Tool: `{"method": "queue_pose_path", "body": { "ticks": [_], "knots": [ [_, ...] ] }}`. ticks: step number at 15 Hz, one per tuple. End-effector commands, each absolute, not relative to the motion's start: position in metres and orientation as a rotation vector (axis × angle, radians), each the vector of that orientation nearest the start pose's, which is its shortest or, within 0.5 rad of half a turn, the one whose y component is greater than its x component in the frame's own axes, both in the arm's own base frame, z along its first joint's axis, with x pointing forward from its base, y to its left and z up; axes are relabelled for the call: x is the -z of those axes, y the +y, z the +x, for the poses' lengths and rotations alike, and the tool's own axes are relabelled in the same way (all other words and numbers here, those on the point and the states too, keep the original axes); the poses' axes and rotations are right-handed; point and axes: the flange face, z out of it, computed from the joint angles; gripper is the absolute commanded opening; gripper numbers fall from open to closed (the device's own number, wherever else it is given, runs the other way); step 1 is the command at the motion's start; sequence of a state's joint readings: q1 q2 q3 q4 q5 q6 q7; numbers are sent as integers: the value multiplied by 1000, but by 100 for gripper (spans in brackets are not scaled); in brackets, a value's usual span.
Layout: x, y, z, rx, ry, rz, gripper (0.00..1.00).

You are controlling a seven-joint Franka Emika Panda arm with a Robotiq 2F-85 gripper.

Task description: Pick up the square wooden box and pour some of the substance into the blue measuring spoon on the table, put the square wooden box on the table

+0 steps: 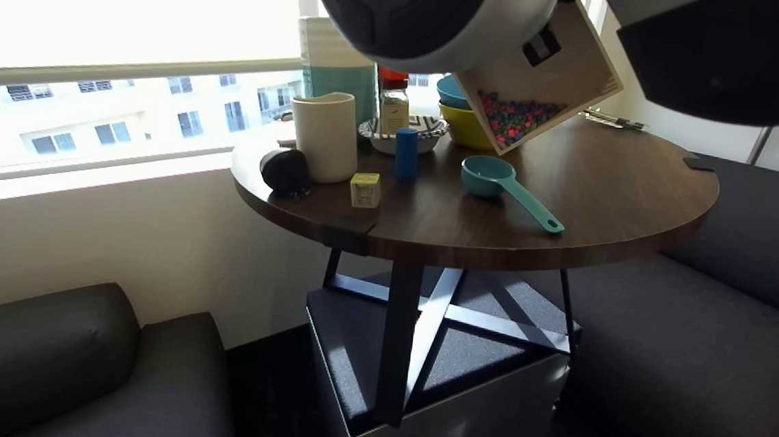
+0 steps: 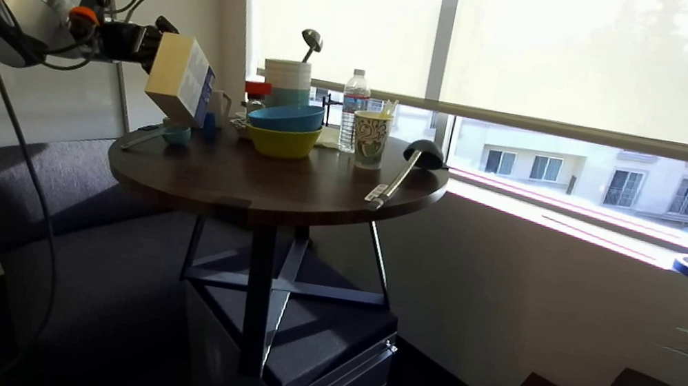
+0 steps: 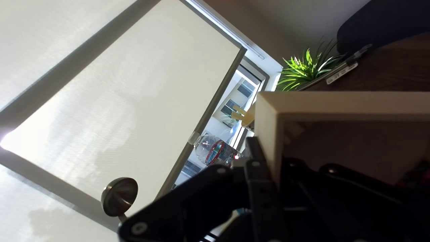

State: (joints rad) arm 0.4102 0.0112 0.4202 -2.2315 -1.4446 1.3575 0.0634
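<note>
The square wooden box [image 1: 526, 84] is held in the air and steeply tilted; it also shows in an exterior view [image 2: 169, 76] and in the wrist view [image 3: 352, 101]. Small multicoloured pieces [image 1: 520, 121] are gathered in its lowest corner. My gripper [image 3: 272, 158] is shut on one wall, one finger outside and one inside; part of it shows in an exterior view [image 1: 542, 46]. The blue measuring spoon [image 1: 485, 177] lies on the table [image 1: 610, 200], its cup near and below the box's low corner, handle toward the edge. The cup's visible inside is plain teal.
Stacked blue and yellow bowls [image 2: 283, 141] stand close to the box. A white cup [image 1: 327, 135], a blue cylinder [image 1: 406, 152], a small cube [image 1: 365, 191] and a black round object [image 1: 284, 171] stand nearby. A bottle [image 2: 352, 110], paper cup [image 2: 369, 145] and ladle [image 2: 399, 178] are farther off.
</note>
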Motion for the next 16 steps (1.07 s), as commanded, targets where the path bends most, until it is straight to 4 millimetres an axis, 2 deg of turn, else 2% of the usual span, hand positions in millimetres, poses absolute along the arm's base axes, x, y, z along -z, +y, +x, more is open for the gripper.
{"method": "queue_pose_path", "body": {
  "ticks": [1,6,7,10,16],
  "knots": [
    [-427,271,411,4,881,1240,2],
    [-426,266,412,32,858,1216,2],
    [-427,271,410,-4,890,1262,2],
    [-427,268,412,8,864,1219,2],
    [-428,269,412,-2,863,1241,2]
  ]
}}
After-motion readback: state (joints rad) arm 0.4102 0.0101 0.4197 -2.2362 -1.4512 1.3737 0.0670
